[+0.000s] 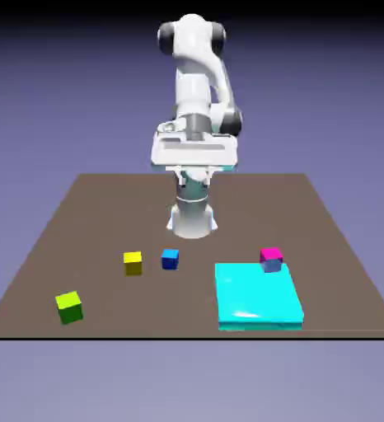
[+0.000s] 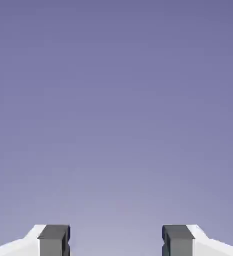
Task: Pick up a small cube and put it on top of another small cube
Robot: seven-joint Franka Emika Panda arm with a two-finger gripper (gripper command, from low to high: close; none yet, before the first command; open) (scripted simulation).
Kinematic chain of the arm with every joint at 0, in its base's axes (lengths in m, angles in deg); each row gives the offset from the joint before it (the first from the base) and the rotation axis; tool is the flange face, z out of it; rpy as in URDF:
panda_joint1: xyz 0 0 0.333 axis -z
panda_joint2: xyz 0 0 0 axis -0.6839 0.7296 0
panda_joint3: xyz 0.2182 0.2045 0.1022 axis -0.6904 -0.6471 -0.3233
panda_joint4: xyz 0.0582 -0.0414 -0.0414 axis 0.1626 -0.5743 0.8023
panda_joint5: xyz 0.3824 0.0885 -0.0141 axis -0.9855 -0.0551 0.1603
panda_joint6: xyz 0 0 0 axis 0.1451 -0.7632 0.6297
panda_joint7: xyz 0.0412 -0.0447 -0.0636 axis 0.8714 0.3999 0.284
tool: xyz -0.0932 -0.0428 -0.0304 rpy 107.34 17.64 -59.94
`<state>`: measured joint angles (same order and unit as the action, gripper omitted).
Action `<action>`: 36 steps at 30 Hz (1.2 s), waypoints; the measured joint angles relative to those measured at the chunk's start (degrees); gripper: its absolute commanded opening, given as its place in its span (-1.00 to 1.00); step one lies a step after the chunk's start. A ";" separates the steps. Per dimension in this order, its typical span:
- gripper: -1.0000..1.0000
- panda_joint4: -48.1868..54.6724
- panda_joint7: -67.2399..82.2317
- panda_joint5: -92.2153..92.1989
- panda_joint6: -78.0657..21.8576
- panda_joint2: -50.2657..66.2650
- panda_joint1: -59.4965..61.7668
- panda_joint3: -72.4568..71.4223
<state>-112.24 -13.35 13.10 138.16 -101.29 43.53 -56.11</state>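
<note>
Exterior view: brown table [image 1: 96, 214] carries four small cubes and one flat cyan slab. Green cube [image 1: 68, 307] sits near the front left corner of the table as this view shows it. Yellow cube [image 1: 133, 263] and blue cube [image 1: 170, 259] lie near each other but apart, left of the table's middle and toward the front edge. Magenta cube [image 1: 270, 255] with a darker bluish front face touches the back right corner of the cyan slab [image 1: 255, 298]. The slab lies flat close to the front edge, right of centre.

The arm stands near the middle of the table, its hand held high above the surface, well apart from every cube. In this view the fingertips cannot be made out against the arm's body.

Hand view: shows only the plain blue-violet backdrop; no table and no cube appears. The gripper [image 2: 116, 241] is spread wide, nothing between its two grey fingertips [image 2: 54, 240], which sit at the bottom edge left and right of the middle.

So cube layout comes from the exterior view alone; finger spacing from the hand view alone.
</note>
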 measured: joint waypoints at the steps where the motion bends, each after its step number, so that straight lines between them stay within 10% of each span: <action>1: 0.00 0.32 -1.17 -1.36 -2.07 2.08 0.89 1.55; 16: 0.00 5.13 -18.80 -21.71 -33.15 33.21 15.29 24.80; 24: 0.00 5.93 -8.45 -37.01 -25.81 45.35 17.25 17.13; 25: -1.00 6.00 -7.47 -38.39 -25.08 46.42 17.51 16.39; 36: -1.00 5.90 -16.95 -20.54 -34.54 33.54 11.19 23.10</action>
<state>-106.34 -30.29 -7.44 103.62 -67.75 54.72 -33.01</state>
